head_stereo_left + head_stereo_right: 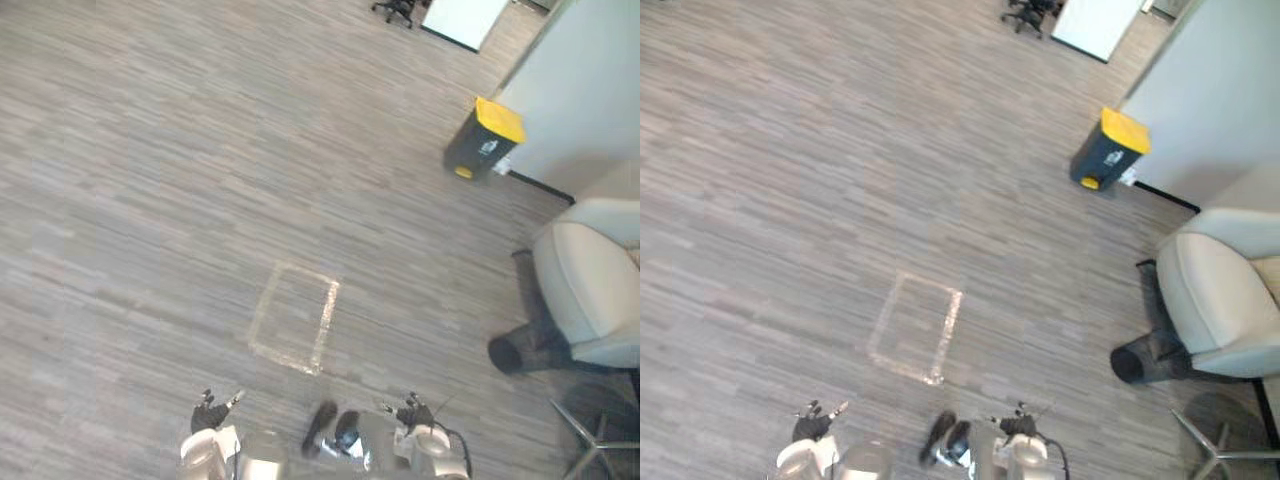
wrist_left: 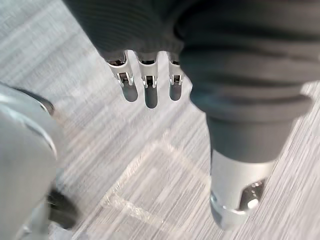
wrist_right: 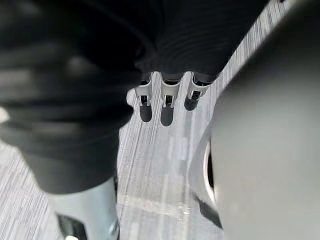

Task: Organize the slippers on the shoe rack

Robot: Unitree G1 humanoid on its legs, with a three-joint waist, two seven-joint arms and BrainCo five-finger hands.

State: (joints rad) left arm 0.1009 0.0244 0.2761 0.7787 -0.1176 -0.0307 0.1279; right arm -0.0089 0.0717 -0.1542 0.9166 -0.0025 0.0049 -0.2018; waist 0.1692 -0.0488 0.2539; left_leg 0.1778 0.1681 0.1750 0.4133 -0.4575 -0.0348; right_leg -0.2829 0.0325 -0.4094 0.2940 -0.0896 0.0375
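My left hand point(image 1: 212, 412) hangs low at the bottom left of the eye views. Its fingers point(image 2: 145, 86) are straight over the grey striped floor and the thumb point(image 2: 234, 192) stands apart, with nothing between them. My right hand point(image 1: 412, 412) hangs at the bottom right in the same way, its fingers point(image 3: 167, 97) straight and holding nothing. Both hands are above bare floor, just short of a taped rectangle point(image 1: 295, 317).
A dark bin with a yellow lid point(image 1: 483, 138) stands by the pale wall point(image 1: 590, 90) at the upper right. A light armchair point(image 1: 590, 290) and a black round tube point(image 1: 515, 352) sit at the right edge. An office chair point(image 1: 395, 10) is far off.
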